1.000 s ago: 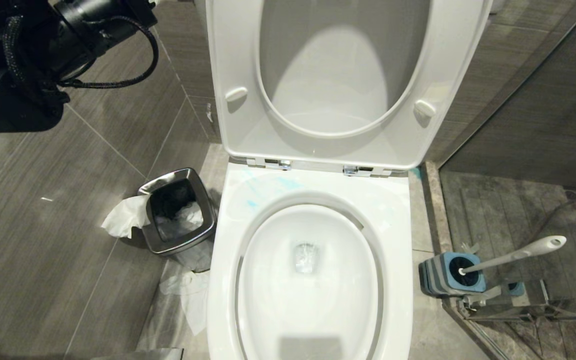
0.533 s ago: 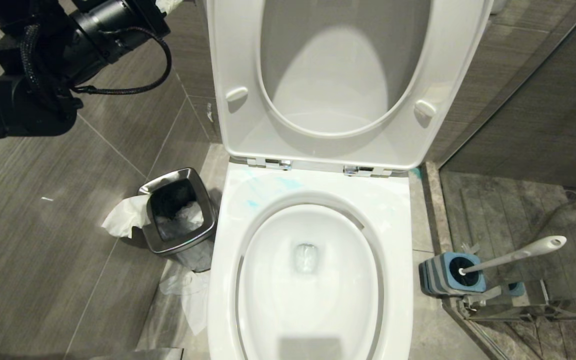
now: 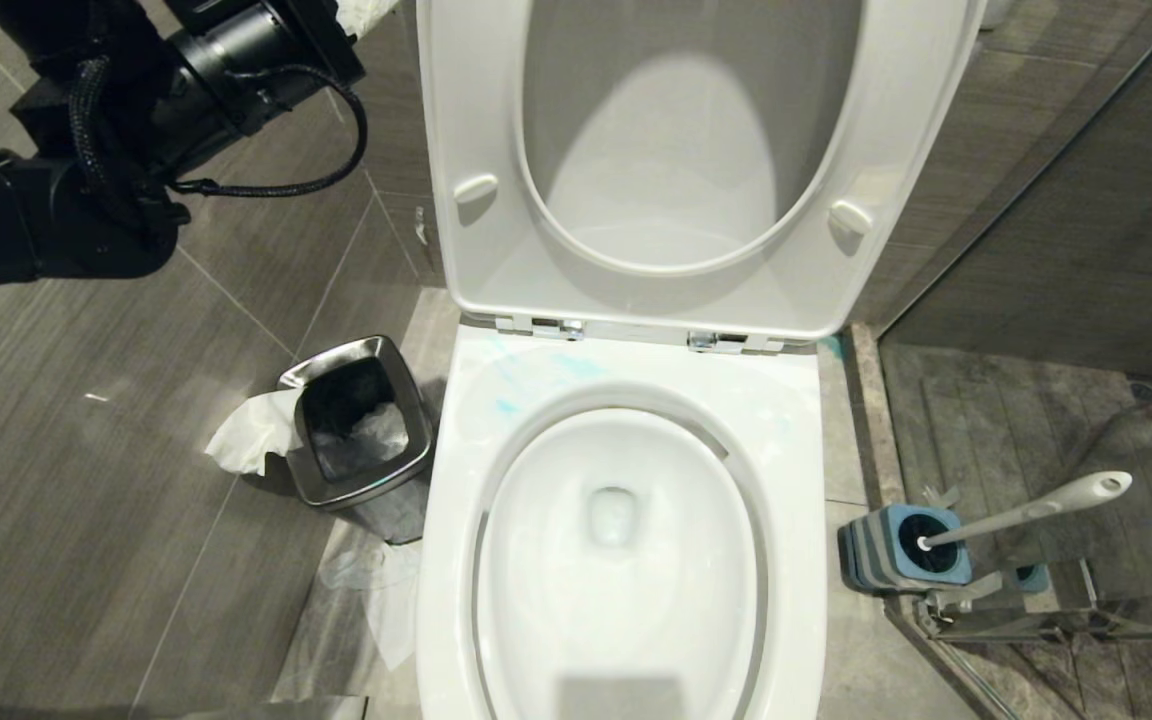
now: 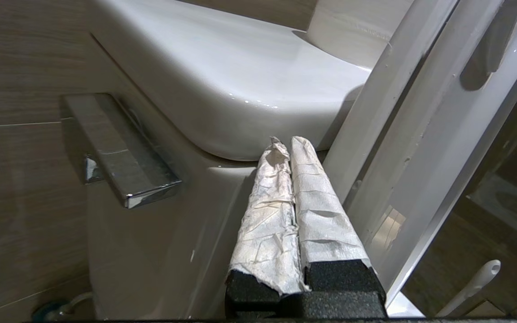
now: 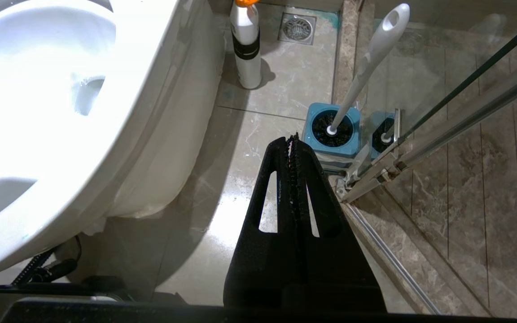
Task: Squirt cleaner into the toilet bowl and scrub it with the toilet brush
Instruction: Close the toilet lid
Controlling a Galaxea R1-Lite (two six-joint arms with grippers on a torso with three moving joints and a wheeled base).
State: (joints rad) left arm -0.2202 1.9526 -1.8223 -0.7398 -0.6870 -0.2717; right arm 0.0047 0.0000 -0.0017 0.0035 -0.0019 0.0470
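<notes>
Toilet bowl (image 3: 626, 560) fills the middle of your head view, seat and lid (image 3: 696, 150) up, with pale blue cleaner (image 3: 536, 375) smeared on the back left of the rim. The toilet brush (image 3: 1036, 510) sits in its blue-grey holder (image 3: 901, 550) on the floor to the right, handle leaning away. A steel bin (image 3: 356, 420) with tissue hanging over its side stands left of the bowl. Your left arm (image 3: 136, 130) is raised at the upper left, beside the lid.

From the left wrist, the left gripper (image 4: 292, 148) is clenched on nothing, its paper-wrapped fingers (image 4: 267, 215) pressed together and pointing at the cistern (image 4: 222, 80), close to the edge of the raised lid and near the chrome flush lever (image 4: 124, 157). Swing sideways from here and, I judge, you could knock the lid down or trip the lever.

From the right wrist, the right gripper (image 5: 293, 143) is also clamped empty, low over the floor tiles, aimed toward the brush and holder, with a white bottle (image 5: 246, 45) standing beyond the toilet's side. The handle stands clear of the glass door frame (image 5: 442, 134); a closed approach would likely just push it over or tip the holder, so open first.
</notes>
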